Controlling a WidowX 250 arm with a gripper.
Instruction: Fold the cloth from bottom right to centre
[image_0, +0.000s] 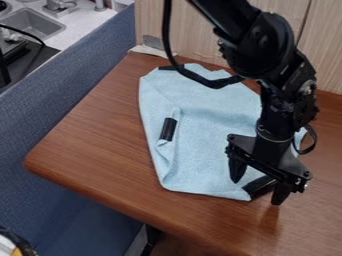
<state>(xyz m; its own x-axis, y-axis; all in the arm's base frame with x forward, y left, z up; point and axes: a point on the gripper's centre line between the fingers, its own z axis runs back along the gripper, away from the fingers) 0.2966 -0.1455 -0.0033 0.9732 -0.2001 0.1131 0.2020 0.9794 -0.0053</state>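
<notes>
On the table (87, 145) lies the cloth (207, 120), left side partly turned in. Above the table's near side hangs the gripper (258, 189), jaws wide. Left of the table: a sink (30, 22), contents unclear.

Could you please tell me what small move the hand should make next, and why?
Probably ease down slightly and close: the hand is open at the bottom-right corner of the cloth, its fingers apart around the black strip there, and that corner is not yet folded to the centre.
</notes>
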